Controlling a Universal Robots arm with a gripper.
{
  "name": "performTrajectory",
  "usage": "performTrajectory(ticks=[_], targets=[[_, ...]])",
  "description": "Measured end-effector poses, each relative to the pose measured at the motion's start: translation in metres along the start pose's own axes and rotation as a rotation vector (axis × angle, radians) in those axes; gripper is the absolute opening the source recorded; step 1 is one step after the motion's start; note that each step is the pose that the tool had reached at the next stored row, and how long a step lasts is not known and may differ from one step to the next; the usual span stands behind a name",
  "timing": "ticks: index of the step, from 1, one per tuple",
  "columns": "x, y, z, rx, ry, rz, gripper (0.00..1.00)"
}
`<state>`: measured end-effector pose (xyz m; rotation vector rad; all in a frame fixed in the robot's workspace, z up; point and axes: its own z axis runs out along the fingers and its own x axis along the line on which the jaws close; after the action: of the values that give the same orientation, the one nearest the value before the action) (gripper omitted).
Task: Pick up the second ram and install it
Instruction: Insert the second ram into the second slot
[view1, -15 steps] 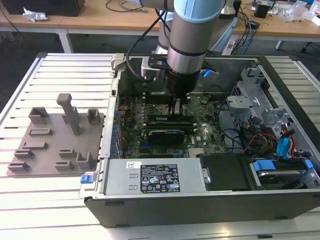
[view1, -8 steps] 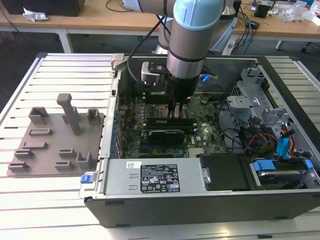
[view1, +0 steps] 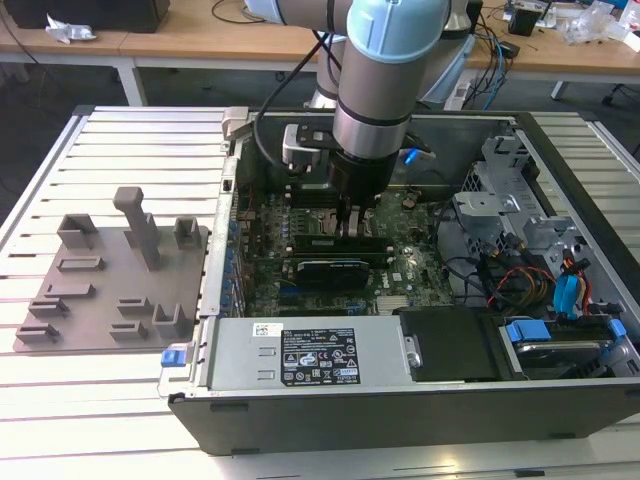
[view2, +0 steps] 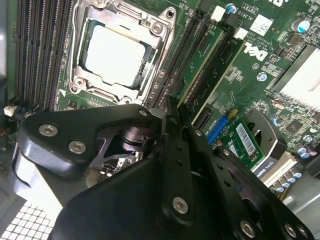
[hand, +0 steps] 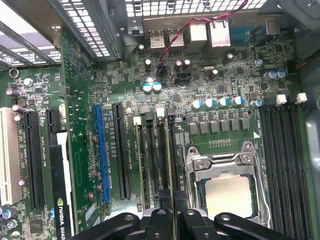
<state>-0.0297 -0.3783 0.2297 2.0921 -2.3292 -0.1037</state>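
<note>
1. One stick, the second ram (hand: 171, 165), stands edge-on, pinched between the closed fingers of the gripper (hand: 172, 214), over the black memory slots (hand: 160, 160) beside the CPU socket (hand: 225, 185)
2. Keep it upright and in line with its slot on the motherboard (view1: 400, 270)
3. Press straight down, evenly along its length

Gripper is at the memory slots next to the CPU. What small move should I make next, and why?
Probably a short, straight push down. In the first wrist view the gripper is closed on the second ram, which stands edge-on along a memory slot beside the CPU socket, so it looks lined up. I cannot tell whether it is fully seated.
</note>
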Motion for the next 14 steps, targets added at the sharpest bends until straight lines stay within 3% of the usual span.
performTrajectory(ticks=[14], targets=[[0.0002,-0.0017,0.0034,-0.0001,0.0002,-0.003,0.14]])
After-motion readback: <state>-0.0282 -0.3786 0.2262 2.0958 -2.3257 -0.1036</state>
